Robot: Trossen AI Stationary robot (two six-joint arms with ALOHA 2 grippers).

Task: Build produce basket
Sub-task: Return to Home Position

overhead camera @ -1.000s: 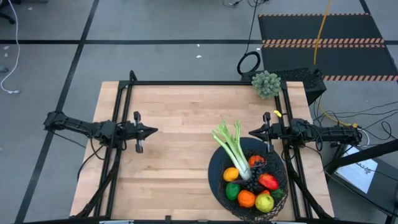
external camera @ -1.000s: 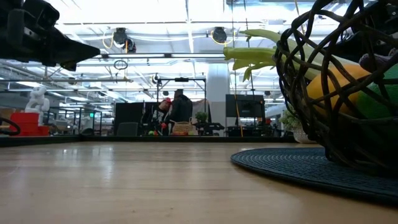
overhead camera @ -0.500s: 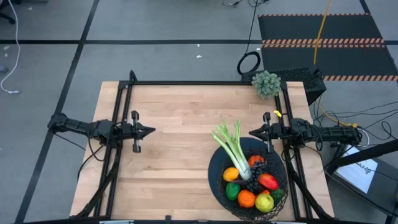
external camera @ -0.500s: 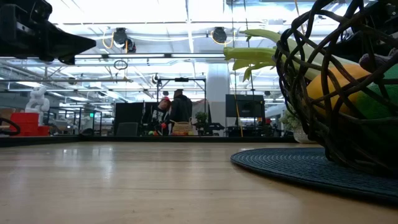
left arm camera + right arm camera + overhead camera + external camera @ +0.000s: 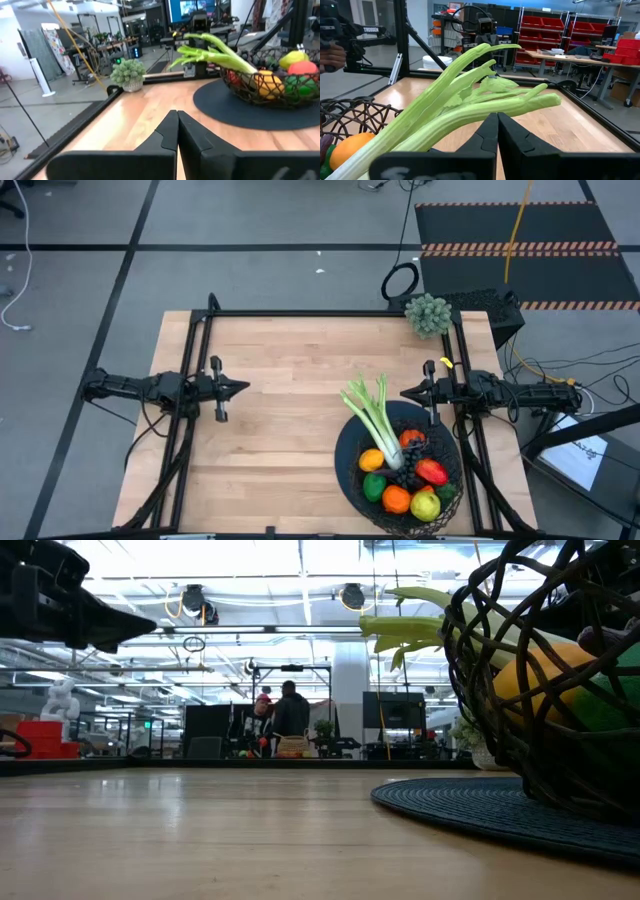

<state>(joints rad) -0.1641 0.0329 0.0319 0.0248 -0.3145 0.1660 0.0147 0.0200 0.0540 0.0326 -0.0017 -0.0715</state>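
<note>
Parking both arms beside a filled basket

Judging from the view from above, the filling looks finished and the step in hand is the return of the arms to their rest pose. The basket (image 5: pixel 245 92) stands on a round dark mat (image 5: pixel 343 442) at about 5 o'clock on the worktop (image 5: pixel 290 370). It holds the produce: the celery stalk (image 5: pixel 375 415) lies over the rim with its leaves pointing to 11 o'clock, and the grapes (image 5: pixel 405 477), the mango (image 5: pixel 432 471) and an orange (image 5: pixel 396 499) sit among other fruits. No piece of produce lies loose on the wood. Only a grey-green clump (image 5: pixel 428 315) stands at the 1 o'clock corner, and it is not part of the job.

The left pincer (image 5: pixel 240 388) hangs at 9 o'clock, well apart from the basket. Its fingers are clenched on nothing, tip against tip. The right pincer (image 5: pixel 405 393) is at 3 o'clock, just beside the celery leaves, also clenched and empty.

The next move, I think, asks only for small settling of the arms. The right one should keep clear of the celery leaves, which are near its tip, so the stalk is not pulled out
</note>
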